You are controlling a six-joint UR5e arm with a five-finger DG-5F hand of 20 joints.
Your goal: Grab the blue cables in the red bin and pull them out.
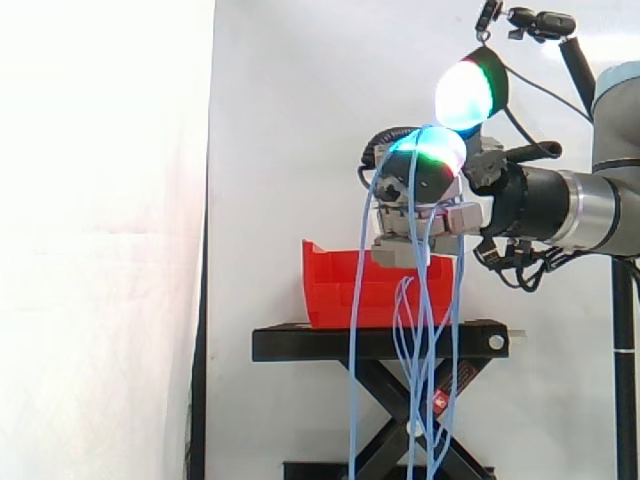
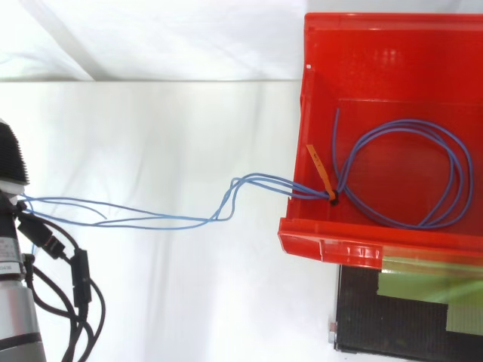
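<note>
The robot hand (image 1: 400, 245), with the cables (image 1: 355, 380) draped over its fingers, should pull level and steadily so the loop (image 2: 423, 128) clears the bin (image 2: 392, 45) rim.

- Thin blue cables (image 1: 410, 330) are draped over the curled fingers (image 1: 432, 152); long strands hang straight down from the fingers.
- One loop is left coiled in the bin, bound by an orange tie (image 2: 321, 175), with strands led out over the lip towards the fingers.
- The red bin (image 1: 340, 290) is set upright, well off to the side of the fingers and lower.
</note>
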